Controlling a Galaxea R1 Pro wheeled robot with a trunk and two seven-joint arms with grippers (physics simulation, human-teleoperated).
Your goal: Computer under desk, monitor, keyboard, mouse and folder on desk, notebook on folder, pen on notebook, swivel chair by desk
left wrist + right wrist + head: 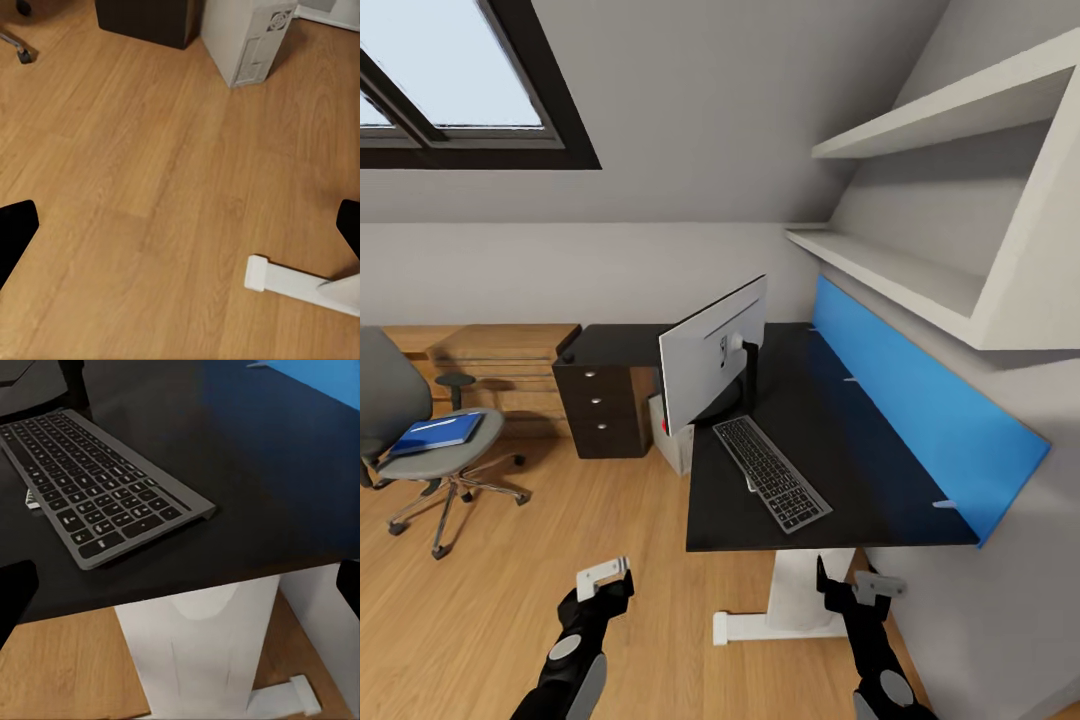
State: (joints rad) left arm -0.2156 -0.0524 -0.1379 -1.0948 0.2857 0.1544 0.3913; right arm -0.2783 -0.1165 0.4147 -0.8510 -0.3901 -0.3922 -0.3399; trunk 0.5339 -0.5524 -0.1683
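Blue folder [438, 432] on swivel chair [420, 455] seat

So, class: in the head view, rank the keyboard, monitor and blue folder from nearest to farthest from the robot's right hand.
1. Keyboard: on the desk, just beyond the right hand.
2. Monitor: farther back on the desk.
3. Folder: on the swivel chair's seat, far left.

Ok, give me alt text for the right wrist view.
A slim silver-grey keyboard with dark keys lies on the black desk, near its front edge. Below are the desk's white pedestal leg and wood floor.
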